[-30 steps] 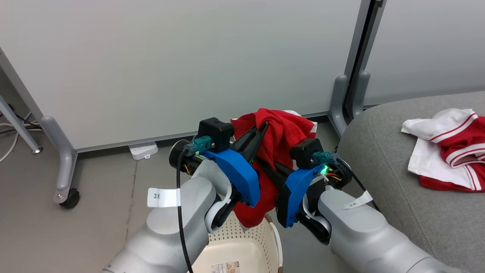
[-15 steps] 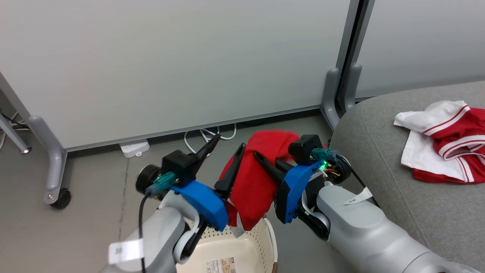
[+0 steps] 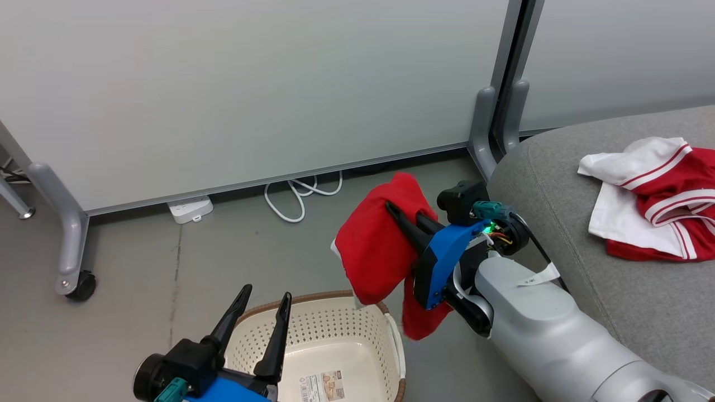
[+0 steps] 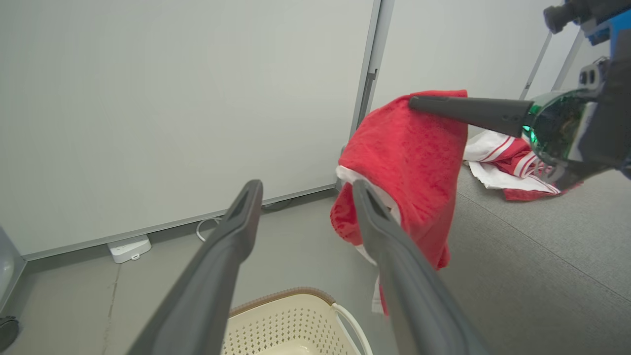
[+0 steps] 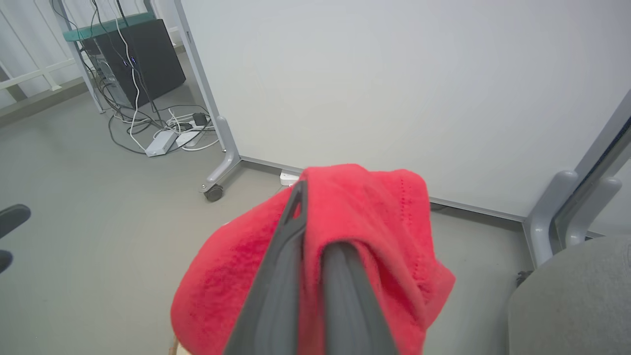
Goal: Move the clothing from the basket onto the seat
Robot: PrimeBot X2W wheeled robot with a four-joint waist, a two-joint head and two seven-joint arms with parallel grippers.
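A red garment (image 3: 371, 251) hangs from my right gripper (image 3: 391, 209), which is shut on it in the air between the basket and the seat. From the right wrist, the red cloth (image 5: 374, 212) drapes over the closed fingers (image 5: 296, 231). My left gripper (image 3: 267, 291) stands open and holds nothing, low over the cream basket (image 3: 335, 294). From the left wrist, its spread fingers (image 4: 236, 231) point past the hanging garment (image 4: 409, 162). A second red-and-white garment (image 3: 653, 201) lies on the grey seat (image 3: 586, 290) at the right.
Pale partition panels (image 3: 251, 84) on grey wheeled feet (image 3: 72, 279) stand behind. A white power strip (image 3: 190, 208) and a looped white cable (image 3: 301, 195) lie on the floor at their base. A dark computer tower with cables (image 5: 133, 54) stands far off.
My left gripper has opened, let go of the red garment and dropped to the lower left over the basket. The right gripper alone keeps the garment. The head camera has shifted slightly.
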